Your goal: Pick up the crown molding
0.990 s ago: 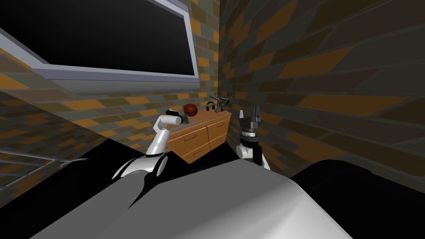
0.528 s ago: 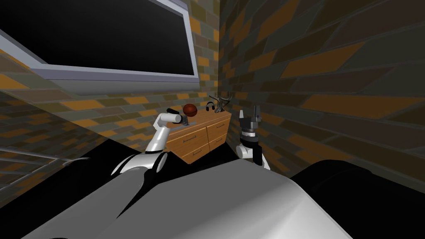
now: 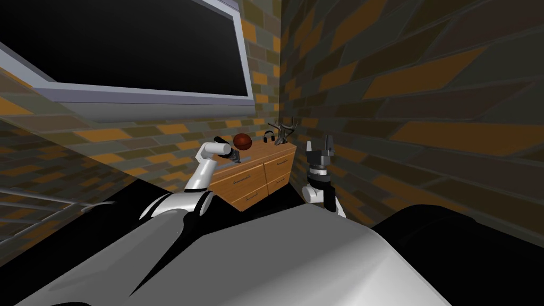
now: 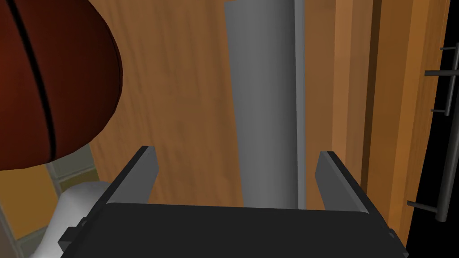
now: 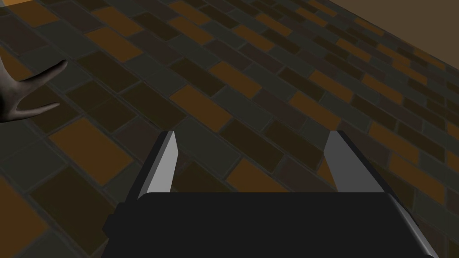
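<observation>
The crown molding (image 4: pixel 264 112) is a long grey strip lying flat on the wooden dresser top (image 4: pixel 179 89), close to the front edge. My left gripper (image 4: pixel 237 152) is open and points down at it. The strip runs between the two fingers, nearer one finger (image 4: pixel 334 179) than the other. In the head view my left gripper (image 3: pixel 234 154) hovers over the dresser's near end, beside a brown basketball (image 3: pixel 243 141). My right gripper (image 3: pixel 317 143) stands upright and open by the brick wall, with nothing between its fingers (image 5: pixel 163 165).
The basketball (image 4: pixel 49 80) sits close beside the left fingers. Black headphones (image 3: pixel 269 136) and a grey antler ornament (image 3: pixel 283 130) stand at the dresser's far end. The dresser (image 3: pixel 260 175) has drawers with bar handles (image 4: pixel 448 134) and fills the corner of two brick walls.
My left elbow has swung a little to the left and the forearm has risen, the hand staying over the dresser's near end. The right arm has not moved.
</observation>
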Controlling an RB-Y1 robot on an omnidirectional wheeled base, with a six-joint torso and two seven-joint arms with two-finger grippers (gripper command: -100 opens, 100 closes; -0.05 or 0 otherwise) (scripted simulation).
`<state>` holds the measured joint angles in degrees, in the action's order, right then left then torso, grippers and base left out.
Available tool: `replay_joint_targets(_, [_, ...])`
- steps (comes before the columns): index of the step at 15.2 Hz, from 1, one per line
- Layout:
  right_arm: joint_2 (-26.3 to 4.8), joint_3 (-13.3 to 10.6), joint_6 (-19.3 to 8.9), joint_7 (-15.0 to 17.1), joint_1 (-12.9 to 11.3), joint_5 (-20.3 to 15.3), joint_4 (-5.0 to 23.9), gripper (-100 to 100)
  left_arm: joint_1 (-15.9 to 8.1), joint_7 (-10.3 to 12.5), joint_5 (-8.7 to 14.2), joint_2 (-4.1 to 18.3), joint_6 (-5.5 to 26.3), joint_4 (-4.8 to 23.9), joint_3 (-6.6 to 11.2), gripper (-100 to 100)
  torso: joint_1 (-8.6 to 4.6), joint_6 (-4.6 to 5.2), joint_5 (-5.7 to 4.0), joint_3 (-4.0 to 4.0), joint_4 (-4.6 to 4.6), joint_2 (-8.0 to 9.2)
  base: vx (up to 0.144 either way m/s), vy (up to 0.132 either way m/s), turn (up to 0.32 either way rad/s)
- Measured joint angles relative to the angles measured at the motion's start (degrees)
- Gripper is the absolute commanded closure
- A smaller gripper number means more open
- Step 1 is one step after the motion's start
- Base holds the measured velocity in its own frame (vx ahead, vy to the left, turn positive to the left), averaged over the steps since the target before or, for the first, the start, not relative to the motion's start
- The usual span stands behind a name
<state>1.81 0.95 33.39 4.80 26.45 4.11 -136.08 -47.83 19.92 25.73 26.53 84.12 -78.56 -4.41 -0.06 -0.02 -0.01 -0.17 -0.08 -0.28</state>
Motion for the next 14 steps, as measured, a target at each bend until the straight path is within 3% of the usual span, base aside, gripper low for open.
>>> replay_joint_targets(14, [0.0,0.0,0.0,0.0,0.0,0.0,0.0,0,-5.5,1.4,5.1,3.1,15.2,8.1,-0.79,-100,0.09,0.0,0.02,-0.05,-0.02,-0.09,0.053,-0.008,-0.003])
